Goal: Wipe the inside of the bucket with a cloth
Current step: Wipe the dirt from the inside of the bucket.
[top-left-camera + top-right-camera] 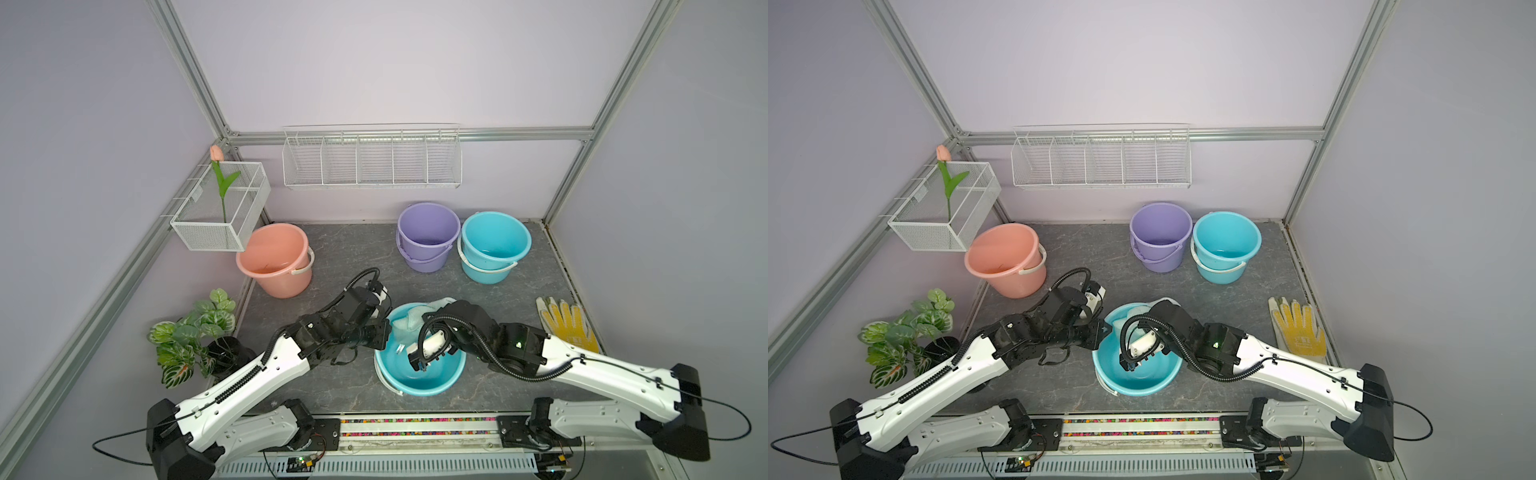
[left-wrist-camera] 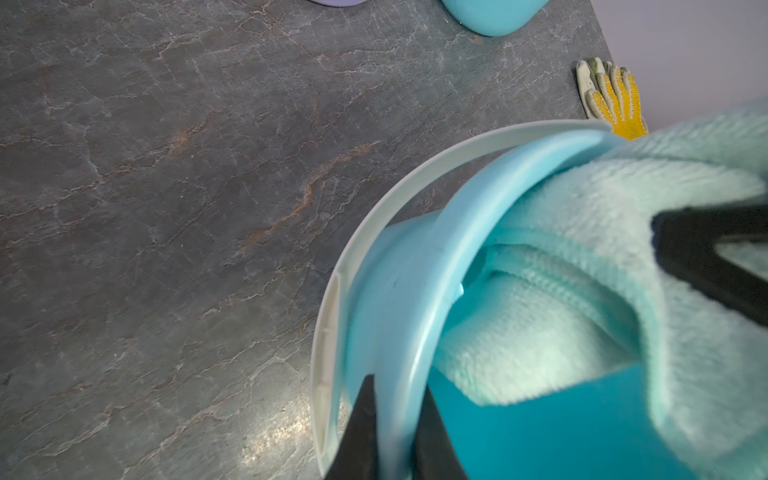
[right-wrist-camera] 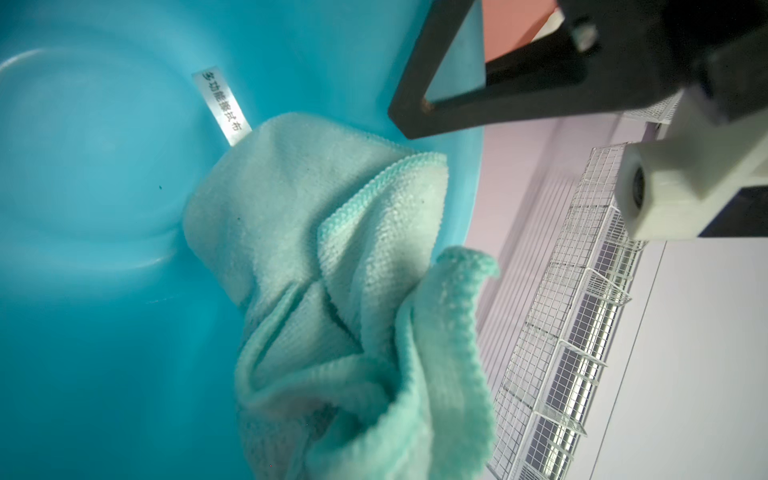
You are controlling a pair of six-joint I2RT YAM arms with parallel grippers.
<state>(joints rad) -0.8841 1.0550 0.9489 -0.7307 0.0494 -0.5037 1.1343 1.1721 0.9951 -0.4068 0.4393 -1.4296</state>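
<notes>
The teal bucket (image 1: 432, 384) stands tilted at the front middle of the table in both top views. My left gripper (image 2: 397, 440) is shut on its rim (image 2: 419, 299), one black finger (image 2: 361, 432) outside the wall and one inside. The pale mint-green cloth (image 3: 332, 232) lies bunched against the bucket's inner wall (image 3: 95, 291), its white tag (image 3: 222, 108) lying on the wall. Part of the cloth (image 1: 442, 302) drapes over the far rim. My right gripper (image 1: 417, 330) reaches into the bucket and is shut on the cloth; its fingers are buried in the folds in the right wrist view.
A pink bucket (image 1: 276, 257) stands at the back left, a purple bucket (image 1: 428, 235) and a second teal bucket (image 1: 494, 245) at the back right. A yellow-and-white glove (image 1: 567, 322) lies at the right edge. A potted plant (image 1: 195, 332) and a wire basket (image 1: 220, 208) flank the left side.
</notes>
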